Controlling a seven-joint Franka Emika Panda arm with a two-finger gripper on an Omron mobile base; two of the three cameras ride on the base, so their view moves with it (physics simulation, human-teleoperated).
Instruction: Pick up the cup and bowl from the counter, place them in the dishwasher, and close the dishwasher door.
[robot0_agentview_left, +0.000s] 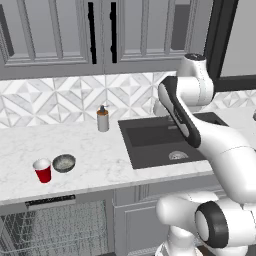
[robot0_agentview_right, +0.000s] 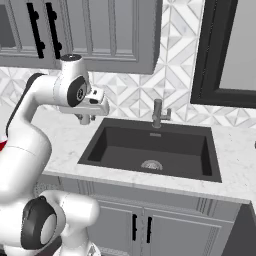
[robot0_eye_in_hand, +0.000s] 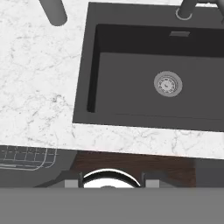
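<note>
The red cup (robot0_agentview_left: 42, 170) with a white rim stands near the counter's (robot0_agentview_left: 95, 150) front edge at the left. The grey bowl (robot0_agentview_left: 64, 163) sits just right of it, close beside it. Below them the dishwasher (robot0_agentview_left: 55, 227) is open, its wire rack showing under the dark control strip; the dishwasher door is out of view. My gripper (robot0_agentview_right: 85, 119) hangs above the counter by the sink's left rim, far right of the cup and bowl. In the hand view the gripper (robot0_eye_in_hand: 111, 183) is open, with nothing between its fingertips (robot0_eye_in_hand: 72, 183).
A black sink (robot0_agentview_left: 160, 140) with a faucet (robot0_agentview_right: 158, 114) is set into the counter right of the dishes. A tan-and-white soap dispenser (robot0_agentview_left: 102, 119) stands at the backsplash. Grey wall cabinets hang above. The rack's corner (robot0_eye_in_hand: 26, 157) shows below the counter edge.
</note>
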